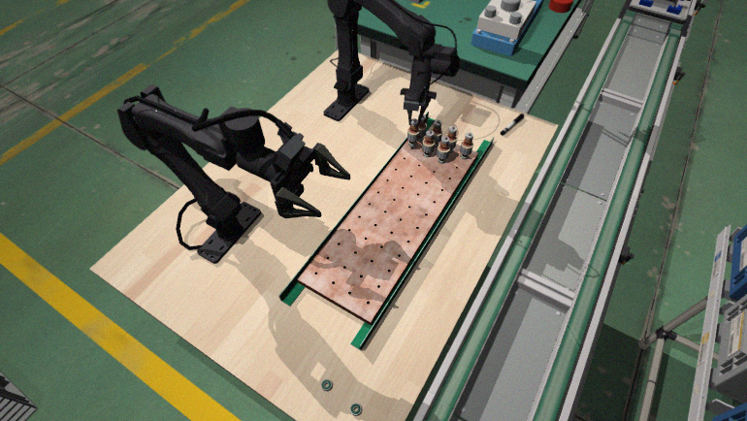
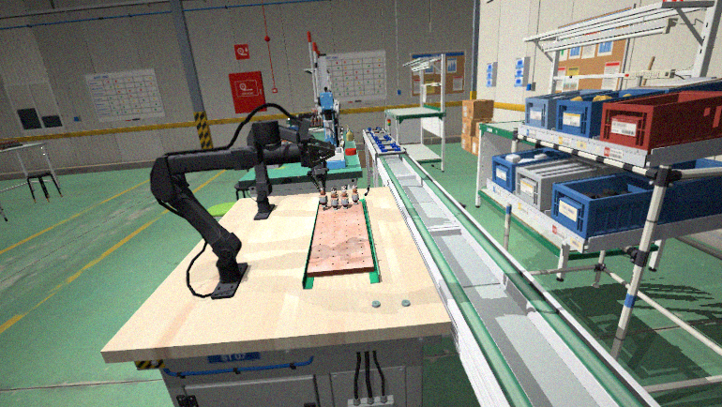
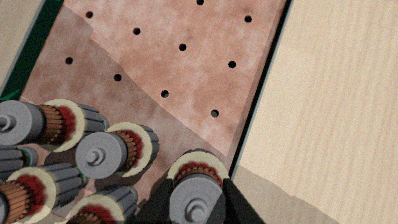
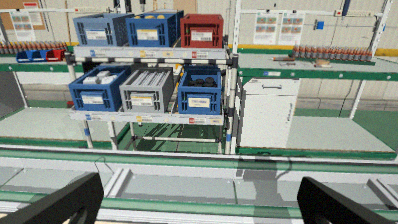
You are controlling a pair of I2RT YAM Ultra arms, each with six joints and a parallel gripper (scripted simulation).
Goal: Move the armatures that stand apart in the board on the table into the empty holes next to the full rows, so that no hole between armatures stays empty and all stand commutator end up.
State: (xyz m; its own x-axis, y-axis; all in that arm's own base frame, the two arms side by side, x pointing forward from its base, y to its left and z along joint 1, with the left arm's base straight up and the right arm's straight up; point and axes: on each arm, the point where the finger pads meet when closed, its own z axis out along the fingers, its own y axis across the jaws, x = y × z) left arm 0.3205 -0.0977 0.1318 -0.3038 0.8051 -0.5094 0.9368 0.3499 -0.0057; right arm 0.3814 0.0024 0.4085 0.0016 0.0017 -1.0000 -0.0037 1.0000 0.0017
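Observation:
The copper-coloured board (image 1: 369, 201) (image 2: 339, 230) (image 3: 150, 55) has rows of small holes. Several armatures stand upright, commutator end up, close together at its far end, such as this armature (image 1: 443, 148) (image 3: 112, 150) and the armature (image 1: 467, 145) by the right rail. My left gripper (image 1: 416, 121) (image 3: 197, 188) is shut on an armature (image 1: 412, 135) (image 2: 323, 198) (image 3: 197, 167), upright at the left end of the nearer row. Its lower end is at or just above the board; I cannot tell which. My right gripper (image 1: 335, 196) (image 4: 200, 185) is open and empty, left of the board.
Green rails (image 1: 366, 335) (image 2: 375, 273) run along both long sides of the board. A marker (image 1: 511, 124) lies beyond the far right. Two small rings (image 1: 326, 384) (image 1: 356, 408) lie near the front edge. A conveyor (image 1: 562, 250) (image 2: 470, 257) runs along the table's right side.

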